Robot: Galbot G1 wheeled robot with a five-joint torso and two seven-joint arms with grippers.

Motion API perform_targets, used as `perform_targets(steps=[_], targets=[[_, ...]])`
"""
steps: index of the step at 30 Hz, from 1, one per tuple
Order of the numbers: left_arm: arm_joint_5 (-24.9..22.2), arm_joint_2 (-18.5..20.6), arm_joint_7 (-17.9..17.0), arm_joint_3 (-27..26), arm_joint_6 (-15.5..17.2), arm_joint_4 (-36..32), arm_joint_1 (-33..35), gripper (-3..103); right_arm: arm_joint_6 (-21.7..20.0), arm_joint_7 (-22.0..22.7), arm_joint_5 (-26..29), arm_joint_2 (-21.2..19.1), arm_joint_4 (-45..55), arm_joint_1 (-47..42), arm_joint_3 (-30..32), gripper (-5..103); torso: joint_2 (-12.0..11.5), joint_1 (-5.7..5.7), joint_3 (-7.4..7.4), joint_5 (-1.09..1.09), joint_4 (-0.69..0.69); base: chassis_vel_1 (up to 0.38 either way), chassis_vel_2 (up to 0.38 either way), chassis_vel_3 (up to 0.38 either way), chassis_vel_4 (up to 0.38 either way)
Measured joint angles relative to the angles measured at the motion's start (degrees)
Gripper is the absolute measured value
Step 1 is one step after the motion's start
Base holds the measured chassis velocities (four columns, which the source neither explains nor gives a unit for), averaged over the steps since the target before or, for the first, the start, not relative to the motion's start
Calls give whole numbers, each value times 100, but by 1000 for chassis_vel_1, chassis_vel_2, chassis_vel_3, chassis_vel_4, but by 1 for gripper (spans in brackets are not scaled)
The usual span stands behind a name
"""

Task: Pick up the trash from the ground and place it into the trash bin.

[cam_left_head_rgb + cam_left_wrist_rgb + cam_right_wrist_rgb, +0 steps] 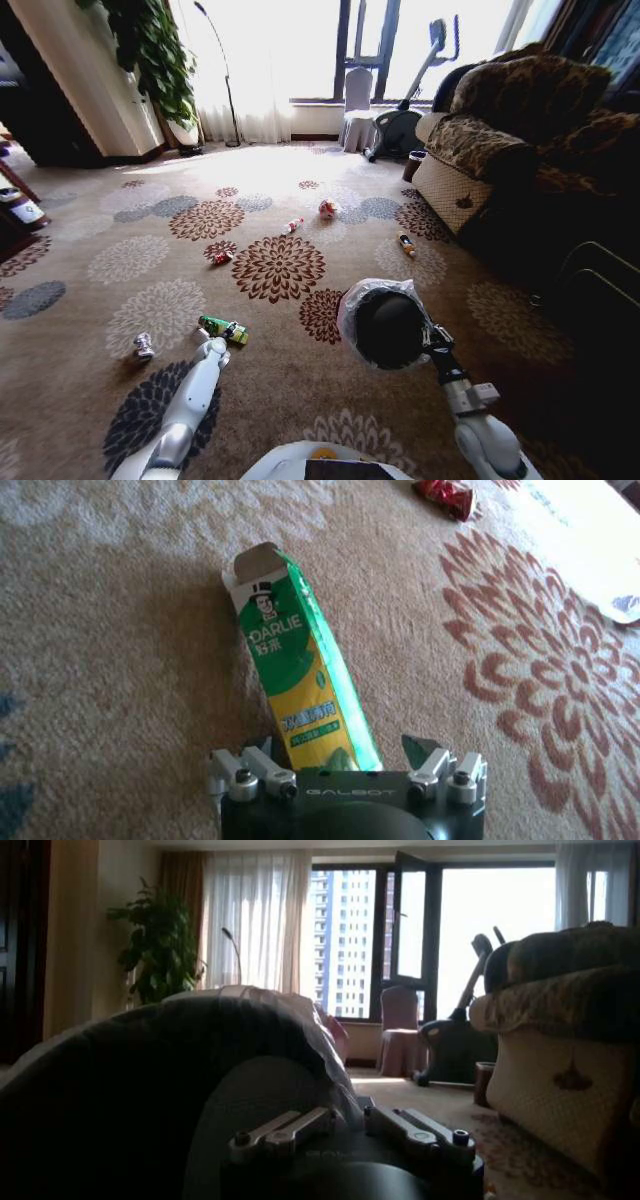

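Observation:
The trash lies scattered on the patterned carpet. A green packet (224, 329) (300, 675), a flat toothpaste box, lies just ahead of my left gripper (214, 347) (338, 769). That gripper is open, with its fingers on either side of the box's near end. Other pieces are a silver can (144, 345), a red wrapper (222, 257) (445, 493), a little bottle (292, 226), a red-white wad (327, 209) and another bottle (406, 244). The trash bin (385, 322) (150, 1087) with its whitish liner (325, 1031) hangs off the carpet, with my right gripper (431, 339) (350, 1119) shut on its rim.
A brown patterned sofa (500, 140) fills the right side, with a dark cup (413, 165) at its corner. An exercise machine (400, 125) and a covered chair (357, 110) stand by the window. A tall plant (155, 55) is at the back left. Open carpet lies between.

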Motion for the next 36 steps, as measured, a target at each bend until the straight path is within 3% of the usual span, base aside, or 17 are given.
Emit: perform_targets(steps=[3, 10, 14, 16, 19, 22, 27, 32, 34, 35, 36], targets=[[-16, -2, 28, -7, -8, 54, -48, 83, -1, 0, 9, -6, 0, 1, 0, 0, 0, 0, 0, 0, 0, 0, 0, 0, 0], [-144, 26, 88, -59, 21, 210, -133, 59, -1, 0, 128, -71, -1, -23, 20, 0, 0, 0, 0, 0, 0, 0, 0, 0, 0], [-151, 33, 144, -69, 18, 188, -97, 55, -1, 0, 178, -113, -2, -36, 53, 0, 0, 0, 0, 0, 0, 0, 0, 0, 0], [-164, 35, 217, -71, -17, 100, -37, 43, -1, 0, 206, -126, 8, -30, 75, 0, 0, 0, 0, -1, 0, 0, 0, 0, 0], [-214, 35, 230, -71, -43, 19, 12, 39, -4, 0, 208, -123, 25, -20, 75, 0, 0, 0, 0, 0, 0, 0, 0, 0, 0], [-309, 36, 281, -74, -92, -100, 118, 28, -9, 0, 209, -92, 41, -22, 67, 0, 0, 0, -1, 0, 0, 0, 0, 0, 0], [-374, 32, 291, -124, -124, -93, 144, 19, -9, 0, 205, -76, 41, -40, 66, 0, 0, 0, -1, -1, 0, 0, 0, 0, 0], [-384, 31, 338, -145, -144, -158, 207, 4, -9, 0, 202, -84, 60, -52, 68, 0, 0, 0, -1, 0, 0, 0, 0, 0, 0], [95, 41, 453, -87, -274, -353, 356, 0, -13, 0, 220, -109, 80, -41, 63, 0, 0, 0, -1, 0, -1, 0, 0, 0, 0], [683, 58, 653, -33, -446, -580, 538, 0, 5, 0, 318, -142, 80, -18, 46, 0, 0, 0, -1, -1, -2, 0, 0, 0, 0], [683, 58, 653, -33, -446, -580, 538, 0, 5, 0, 318, -142, 80, -18, 46, 0, 0, 0, -1, -1, -2, 0, 0, 0, 0]])
